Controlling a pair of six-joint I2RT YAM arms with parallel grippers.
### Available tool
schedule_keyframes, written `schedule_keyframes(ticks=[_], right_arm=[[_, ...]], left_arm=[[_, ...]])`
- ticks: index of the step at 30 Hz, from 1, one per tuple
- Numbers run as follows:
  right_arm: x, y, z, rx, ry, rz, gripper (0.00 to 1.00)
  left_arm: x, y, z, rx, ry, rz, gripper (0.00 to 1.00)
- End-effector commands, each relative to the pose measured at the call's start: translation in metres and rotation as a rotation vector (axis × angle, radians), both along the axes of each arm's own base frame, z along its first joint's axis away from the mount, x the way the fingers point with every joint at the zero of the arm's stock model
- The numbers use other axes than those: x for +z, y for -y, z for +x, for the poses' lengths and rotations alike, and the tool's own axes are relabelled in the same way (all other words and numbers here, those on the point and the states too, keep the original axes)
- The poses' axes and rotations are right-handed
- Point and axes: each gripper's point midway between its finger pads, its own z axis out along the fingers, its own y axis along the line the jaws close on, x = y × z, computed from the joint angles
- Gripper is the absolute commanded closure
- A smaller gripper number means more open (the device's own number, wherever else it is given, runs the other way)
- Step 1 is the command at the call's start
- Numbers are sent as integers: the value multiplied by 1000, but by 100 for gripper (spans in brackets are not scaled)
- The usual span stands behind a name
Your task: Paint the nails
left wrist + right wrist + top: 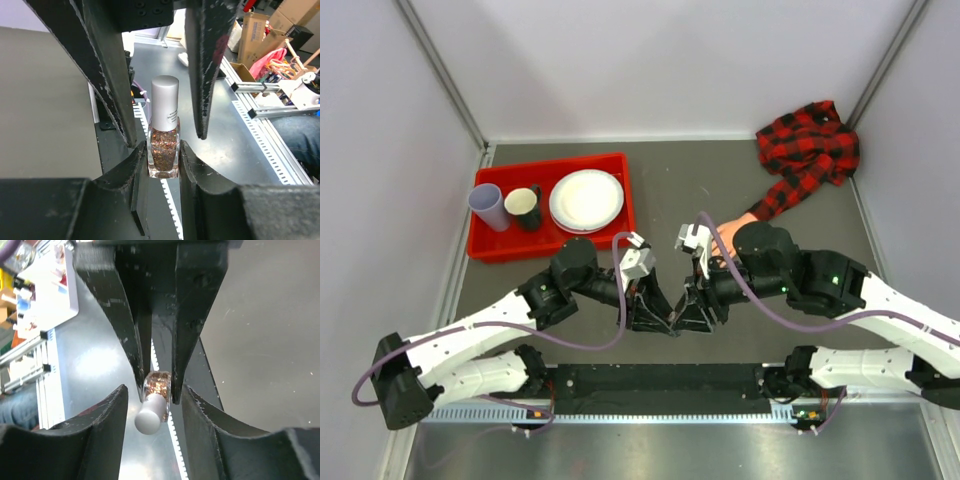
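My left gripper [655, 318] [162, 150] is shut on a small clear polish bottle [163, 150] of copper glitter with a silver-white cap [165, 102]. My right gripper [692, 315] [155, 390] faces it, open, with its fingers on either side of the cap [149, 417] and not touching it. The bottle [159, 381] shows clamped between the left fingers in the right wrist view. The peach mannequin hand [732, 232] lies behind my right arm, mostly hidden. Its red-and-black plaid sleeve [805, 150] runs to the back right corner. The nails are hidden.
A red tray [555, 165] at the back left holds a white plate [586, 199], a pale cup [488, 205] and a dark cup [523, 207]. A black rail [660, 385] runs along the near edge. Walls enclose three sides.
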Motion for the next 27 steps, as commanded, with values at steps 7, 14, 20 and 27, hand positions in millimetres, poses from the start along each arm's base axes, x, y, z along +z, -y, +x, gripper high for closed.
schedule_keyframes(ticks=[7, 14, 20, 27], right_arm=[[10, 14, 0, 16, 67, 21, 67], [14, 22, 4, -13, 87, 19, 66], [7, 16, 3, 4, 63, 4, 88], [8, 15, 13, -55, 79, -4, 100]], left_arm=[[24, 3, -4, -63, 45, -67, 100], [19, 4, -4, -70, 33, -51, 100], [19, 6, 1, -37, 37, -47, 100], [6, 14, 40, 198, 82, 28, 100]])
